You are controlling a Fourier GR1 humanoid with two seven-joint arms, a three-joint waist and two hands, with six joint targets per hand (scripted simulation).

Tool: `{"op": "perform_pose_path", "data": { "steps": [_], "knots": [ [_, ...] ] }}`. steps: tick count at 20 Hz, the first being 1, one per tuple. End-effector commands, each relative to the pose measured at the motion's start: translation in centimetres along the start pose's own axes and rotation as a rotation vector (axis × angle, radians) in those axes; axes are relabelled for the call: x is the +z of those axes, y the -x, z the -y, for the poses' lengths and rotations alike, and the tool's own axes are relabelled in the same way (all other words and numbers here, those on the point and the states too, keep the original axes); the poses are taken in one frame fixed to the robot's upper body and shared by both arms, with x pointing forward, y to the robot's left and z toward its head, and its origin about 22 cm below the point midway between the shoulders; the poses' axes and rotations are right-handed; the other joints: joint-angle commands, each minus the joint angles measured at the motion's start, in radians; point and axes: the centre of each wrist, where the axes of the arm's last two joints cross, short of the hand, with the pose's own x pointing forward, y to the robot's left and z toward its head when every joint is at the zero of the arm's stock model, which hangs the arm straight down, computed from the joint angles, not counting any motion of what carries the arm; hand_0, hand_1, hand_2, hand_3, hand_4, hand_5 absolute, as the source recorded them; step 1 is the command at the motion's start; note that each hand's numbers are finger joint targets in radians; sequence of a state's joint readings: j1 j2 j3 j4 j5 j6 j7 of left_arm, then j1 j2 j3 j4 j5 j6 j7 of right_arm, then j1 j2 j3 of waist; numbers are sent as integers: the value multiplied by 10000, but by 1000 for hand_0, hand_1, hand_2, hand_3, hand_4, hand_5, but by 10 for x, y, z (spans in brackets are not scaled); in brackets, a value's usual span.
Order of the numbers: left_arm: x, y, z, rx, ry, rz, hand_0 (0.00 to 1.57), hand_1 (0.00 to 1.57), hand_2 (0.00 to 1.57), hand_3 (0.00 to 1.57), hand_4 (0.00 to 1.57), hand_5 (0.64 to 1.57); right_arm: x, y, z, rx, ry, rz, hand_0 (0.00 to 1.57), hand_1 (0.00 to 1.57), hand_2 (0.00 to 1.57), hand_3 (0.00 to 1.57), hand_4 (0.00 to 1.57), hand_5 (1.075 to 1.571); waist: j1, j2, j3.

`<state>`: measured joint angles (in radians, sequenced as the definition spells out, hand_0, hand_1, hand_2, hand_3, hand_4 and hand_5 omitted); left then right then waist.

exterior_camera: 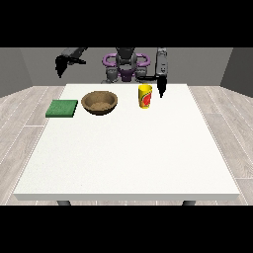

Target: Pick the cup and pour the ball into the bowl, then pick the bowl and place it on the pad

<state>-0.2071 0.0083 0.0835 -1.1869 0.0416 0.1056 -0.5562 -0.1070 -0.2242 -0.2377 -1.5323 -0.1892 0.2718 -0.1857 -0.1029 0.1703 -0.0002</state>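
White bench (123, 148): yellow cup (145, 96), wooden bowl (100, 103), green pad (62, 108) in a row for pouring; hand at view's right (161, 88) beside cup, finger state unclear.

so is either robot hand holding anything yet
Nothing is held: the robot hand at the view's right hangs beside the cup, the other is raised off the table.
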Motion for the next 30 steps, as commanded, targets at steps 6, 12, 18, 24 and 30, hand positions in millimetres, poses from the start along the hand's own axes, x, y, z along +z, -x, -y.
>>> {"op": "perform_pose_path", "data": {
  "steps": [6, 12, 18, 24, 30],
  "knots": [
    [-13, 38, 13, -449, -230, 141, 0, 0, 0, 0, 0, 1519, 1, 15, 6, -323, -302, 298, 0, 0, 0, 0, 0, 1571, -397, 488, -1],
    [-6, 60, 13, -457, -199, 190, 0, 0, 0, 0, 0, 1521, -9, 16, 0, -189, -222, 316, 0, 0, 0, 0, 0, 1571, -331, 577, -3],
    [-5, 69, 15, -564, -551, 287, 0, 0, 0, 0, 0, 1559, -8, 13, 7, -115, -527, 458, 0, 0, 0, 0, 0, 1571, -616, 896, -4],
    [11, 72, 18, -3636, -461, 952, 1317, 1317, 1571, 1571, 1455, 1245, -21, -2, 14, -30, -736, 983, 0, 0, 0, 0, 0, 1570, -1107, 1353, -5],
    [25, 71, 25, -4020, -97, 178, 1316, 1316, 1571, 1571, 1496, 1256, -9, 9, 40, 52, -341, -132, 0, 0, 0, 0, 0, 1570, -652, -3, 4]
  ]
}}
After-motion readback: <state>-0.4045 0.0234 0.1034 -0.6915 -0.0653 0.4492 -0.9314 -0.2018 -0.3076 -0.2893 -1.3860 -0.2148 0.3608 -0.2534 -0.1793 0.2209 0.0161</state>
